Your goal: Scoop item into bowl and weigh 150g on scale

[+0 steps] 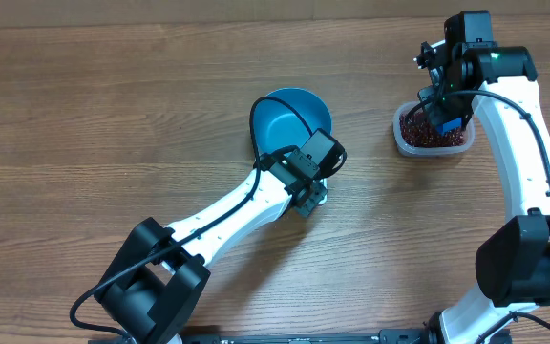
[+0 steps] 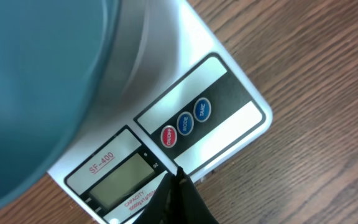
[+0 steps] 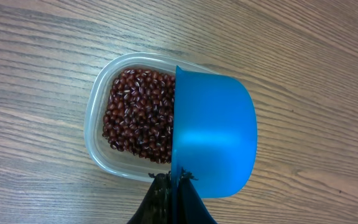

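Red-brown beans (image 3: 138, 115) lie loose in tub (image 3: 95, 118): tiny, hard, likely roll and spill easily, no pinching, so they need the scoop (image 3: 213, 134). Right gripper (image 3: 173, 180) clamped on its edge, over tub. Bowl (image 1: 299, 105), empty, on scale (image 2: 191, 118). Left gripper (image 2: 179, 179) closed on nothing, tip at scale front.

The left end effector (image 2: 179, 183) and right end effector (image 3: 169, 182) are closed.
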Robot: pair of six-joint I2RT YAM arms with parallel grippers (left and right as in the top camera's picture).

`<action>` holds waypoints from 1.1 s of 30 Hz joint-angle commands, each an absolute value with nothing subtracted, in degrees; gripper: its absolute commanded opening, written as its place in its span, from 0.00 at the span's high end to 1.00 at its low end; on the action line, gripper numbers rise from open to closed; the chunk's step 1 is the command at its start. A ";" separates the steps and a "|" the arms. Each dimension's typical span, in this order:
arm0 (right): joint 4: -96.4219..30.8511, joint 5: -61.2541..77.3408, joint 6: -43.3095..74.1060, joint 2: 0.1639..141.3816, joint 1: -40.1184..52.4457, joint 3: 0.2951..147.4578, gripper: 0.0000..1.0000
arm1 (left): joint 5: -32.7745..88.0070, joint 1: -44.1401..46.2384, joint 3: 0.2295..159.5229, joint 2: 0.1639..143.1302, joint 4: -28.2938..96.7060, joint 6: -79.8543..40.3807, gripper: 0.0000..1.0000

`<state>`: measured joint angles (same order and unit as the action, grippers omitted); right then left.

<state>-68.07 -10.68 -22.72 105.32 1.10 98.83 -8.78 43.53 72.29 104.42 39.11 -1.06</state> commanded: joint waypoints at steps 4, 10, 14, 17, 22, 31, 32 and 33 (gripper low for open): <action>-67.61 -10.20 -22.46 105.58 0.62 98.63 0.96 | -11.62 43.75 71.00 103.79 38.17 0.01 0.96; -67.61 -10.17 -22.48 105.58 0.62 98.63 0.96 | -12.51 43.75 70.26 103.79 37.36 0.01 0.96; -67.61 -10.17 -22.46 105.58 0.62 98.63 0.96 | -12.43 43.75 70.22 103.79 37.26 0.01 0.96; -67.61 -10.17 -22.46 105.58 0.62 98.63 0.96 | -12.43 43.75 70.22 103.79 37.08 0.03 0.96; -67.61 -10.20 -22.48 105.58 0.62 98.63 0.96 | -12.45 43.75 70.24 103.79 35.70 0.01 0.96; -67.59 -10.20 -22.48 105.58 0.62 98.63 0.96 | -12.34 43.75 70.22 103.79 34.20 -1.96 0.96; -67.59 -10.20 -22.48 105.58 0.62 98.63 0.96 | -12.16 43.75 70.22 103.79 34.39 -2.22 0.96; -67.59 -10.20 -22.46 105.58 0.62 98.63 0.96 | -11.97 43.75 70.22 103.79 34.46 -2.57 0.96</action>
<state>-68.07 -10.68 -22.74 105.36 1.10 98.83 -11.64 43.53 70.81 104.42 34.39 -1.37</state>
